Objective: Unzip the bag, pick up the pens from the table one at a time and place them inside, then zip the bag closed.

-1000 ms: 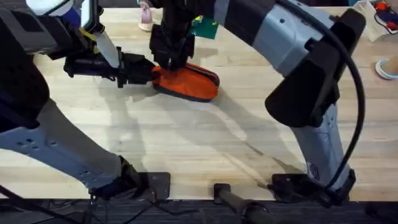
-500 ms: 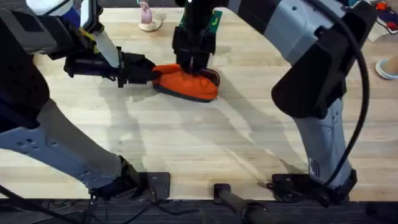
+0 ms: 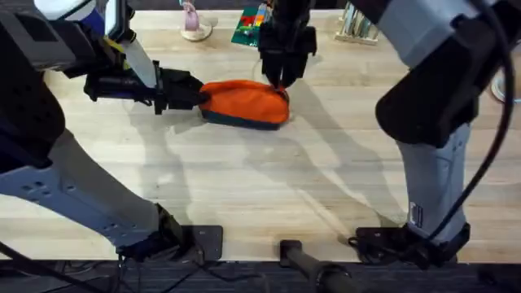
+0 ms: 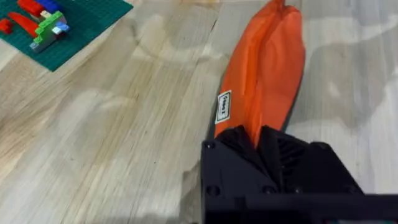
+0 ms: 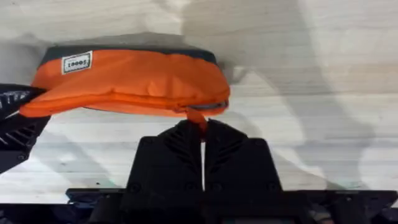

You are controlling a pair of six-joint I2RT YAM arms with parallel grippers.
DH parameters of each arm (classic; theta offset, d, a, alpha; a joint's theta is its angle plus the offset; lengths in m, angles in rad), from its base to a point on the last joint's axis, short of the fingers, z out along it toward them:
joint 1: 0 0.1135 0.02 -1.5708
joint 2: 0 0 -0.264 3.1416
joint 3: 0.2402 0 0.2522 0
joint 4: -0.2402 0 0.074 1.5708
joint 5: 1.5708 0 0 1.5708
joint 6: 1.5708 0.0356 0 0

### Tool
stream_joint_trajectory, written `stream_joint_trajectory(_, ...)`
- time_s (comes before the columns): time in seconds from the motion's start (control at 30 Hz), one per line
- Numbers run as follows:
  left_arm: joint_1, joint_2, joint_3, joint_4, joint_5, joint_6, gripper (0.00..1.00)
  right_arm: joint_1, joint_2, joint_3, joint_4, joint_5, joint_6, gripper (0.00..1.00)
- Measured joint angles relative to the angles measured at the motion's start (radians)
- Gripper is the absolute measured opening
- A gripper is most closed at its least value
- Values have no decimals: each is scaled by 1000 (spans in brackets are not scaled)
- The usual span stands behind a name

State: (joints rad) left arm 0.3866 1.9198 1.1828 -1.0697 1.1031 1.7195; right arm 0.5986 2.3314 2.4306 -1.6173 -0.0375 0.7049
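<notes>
The orange bag lies on the table, its zipper line looking closed along the top. My left gripper is shut on the bag's left end; the left wrist view shows the orange fabric pinched in that gripper. My right gripper is at the bag's right end. In the right wrist view this gripper is shut on the small red pull, and the bag stretches away from it. The pens are in a holder at the back edge.
A green baseplate with coloured bricks lies at the back, also seen in the left wrist view. A pink object and a holder stand along the far edge. A cup sits at the right edge.
My right gripper has travelled from the bag's left end to its right end, and the dark opening along the top has closed behind it. The left gripper has held still.
</notes>
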Motion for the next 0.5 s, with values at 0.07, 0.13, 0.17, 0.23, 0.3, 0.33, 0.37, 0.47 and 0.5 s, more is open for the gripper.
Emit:
stream_joint_trajectory(0.07,-2,0,0,0,5,0,42,-9,-13,0,0,13,-20,31)
stream_joint_trajectory(0.13,-4,0,0,0,13,0,42,-17,-16,0,0,25,-34,31)
stream_joint_trajectory(0.17,-5,0,0,1,19,0,42,-20,-15,0,0,29,-39,31)
stream_joint_trajectory(0.23,-5,0,0,1,28,0,42,-28,-15,-2,0,36,-48,33)
stream_joint_trajectory(0.3,-5,0,0,0,34,0,42,-36,-15,-2,0,42,-55,33)
stream_joint_trajectory(0.33,-5,0,0,0,37,0,42,-39,-15,-2,0,45,-56,33)
stream_joint_trajectory(0.37,-5,0,0,0,41,0,42,-43,-15,-2,0,49,-58,33)
stream_joint_trajectory(0.47,-6,0,0,-2,60,0,42,-53,-15,-3,0,61,-59,33)
stream_joint_trajectory(0.5,-8,0,0,-3,64,0,42,-58,-15,-3,0,62,-59,33)
